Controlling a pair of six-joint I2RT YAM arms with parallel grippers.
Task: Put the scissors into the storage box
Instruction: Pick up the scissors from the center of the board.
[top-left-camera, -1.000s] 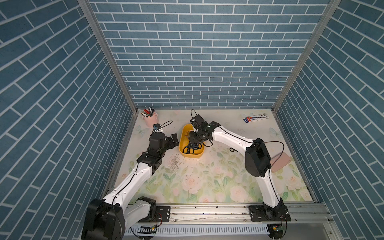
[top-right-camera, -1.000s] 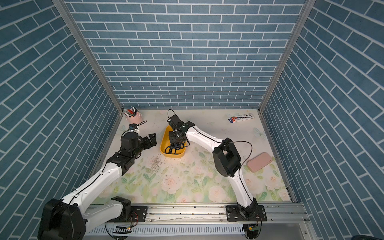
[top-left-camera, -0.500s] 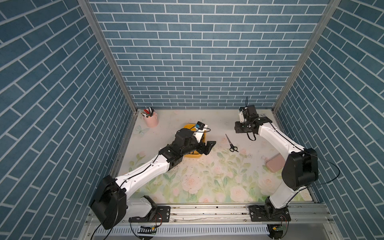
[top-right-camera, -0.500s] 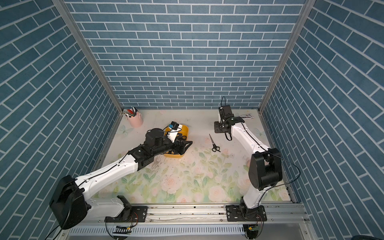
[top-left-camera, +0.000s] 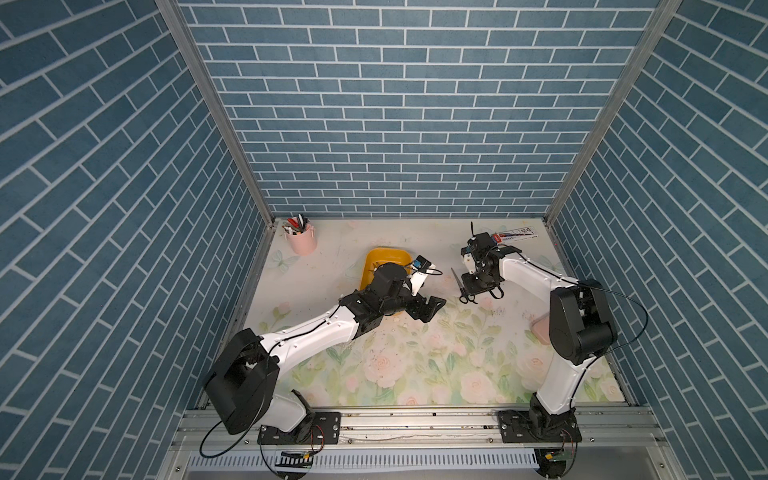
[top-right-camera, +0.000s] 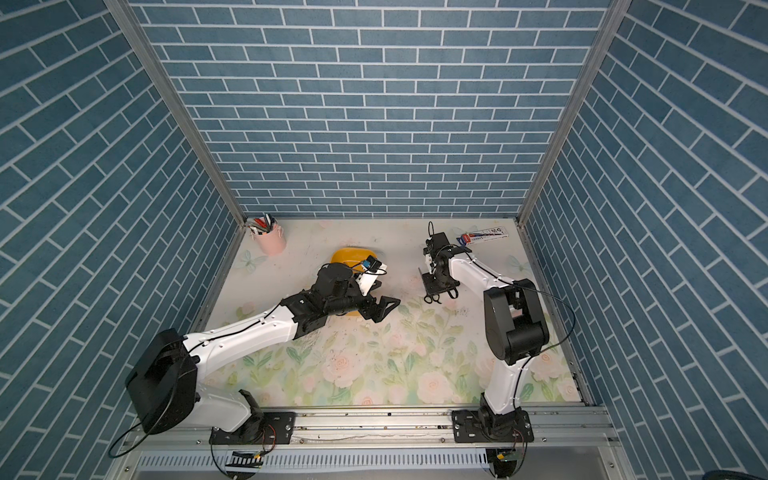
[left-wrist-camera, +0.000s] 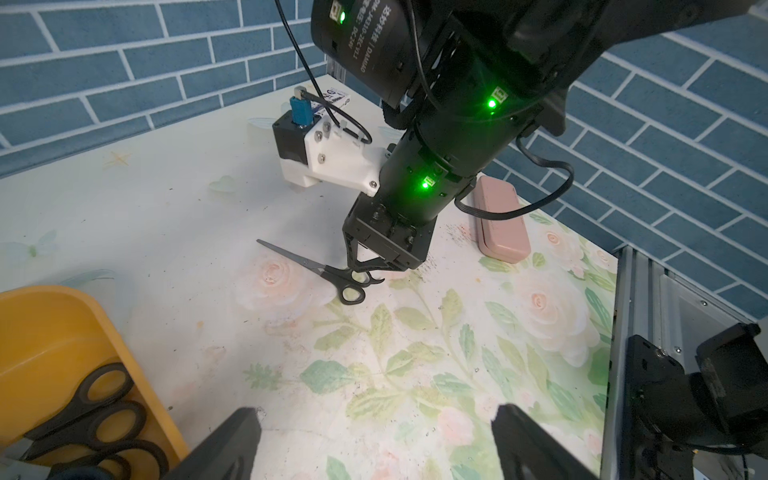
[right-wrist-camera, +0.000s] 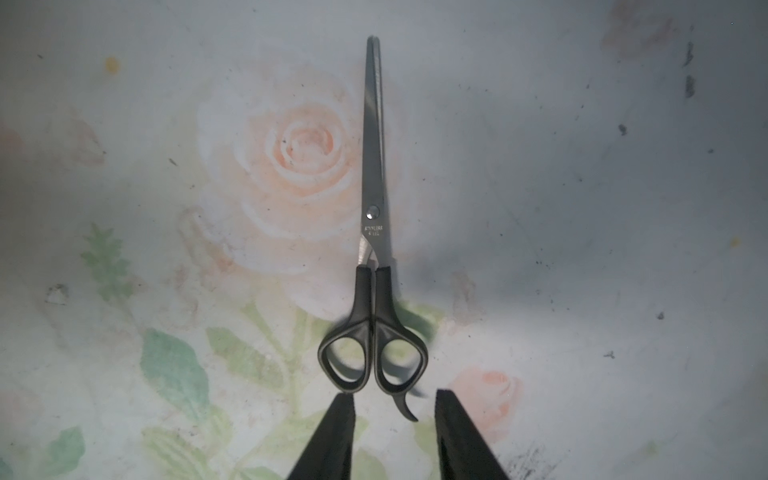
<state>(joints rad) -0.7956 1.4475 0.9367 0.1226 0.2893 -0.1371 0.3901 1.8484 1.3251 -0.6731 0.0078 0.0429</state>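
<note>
Pincers: in both top views I'm seeing the right pincer (top-left-camera: 478, 293) part-open over the loose scissors (top-left-camera: 465, 297), apart from the storage box (top-left-camera: 384, 255). Left wrist: left pincer (left-wrist-camera: 376, 413) gaping empty, other scissors (left-wrist-camera: 104, 395) lying boxed. Right wrist: fingertips (right-wrist-camera: 336, 428) flanking the handle tail.

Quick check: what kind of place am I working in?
Probably a staged robot test cell, not a real room: brick-print wall panels in metal framing, a floral table cover, and a front mounting rail.
</note>
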